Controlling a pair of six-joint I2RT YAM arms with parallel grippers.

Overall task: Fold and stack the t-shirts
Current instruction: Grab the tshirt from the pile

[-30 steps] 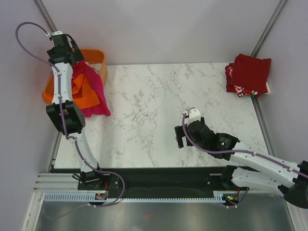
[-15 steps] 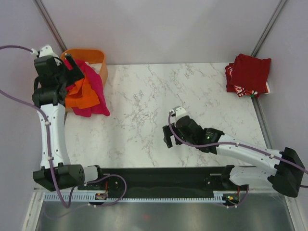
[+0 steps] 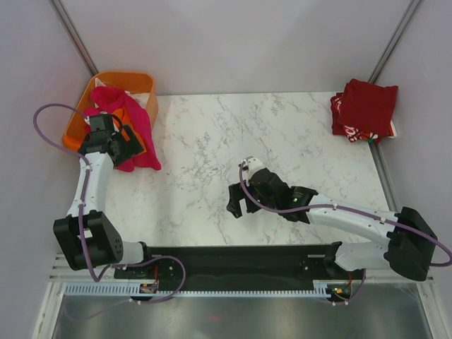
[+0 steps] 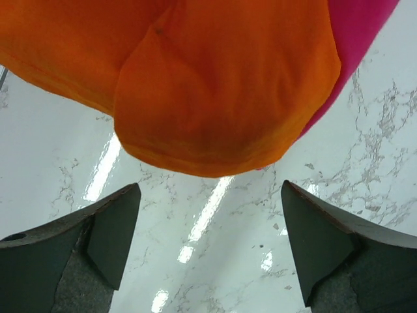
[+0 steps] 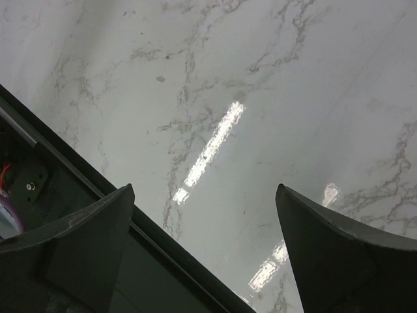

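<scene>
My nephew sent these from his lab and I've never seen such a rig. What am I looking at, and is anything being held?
A left robot arm and a right robot arm, white and black, are bolted at the near edge of a white marble table. The wide picture is from a fixed camera overhead; the other two are from cameras on each wrist, the dark wedges being claw fingers. Far left, a bright orange t-shirt and a magenta t-shirt spill from an orange plastic basket. Far right lies a pile of dark red t-shirts. The left claw hangs open near the orange shirt; the right claw is open over bare marble. Neither holds anything.
</scene>
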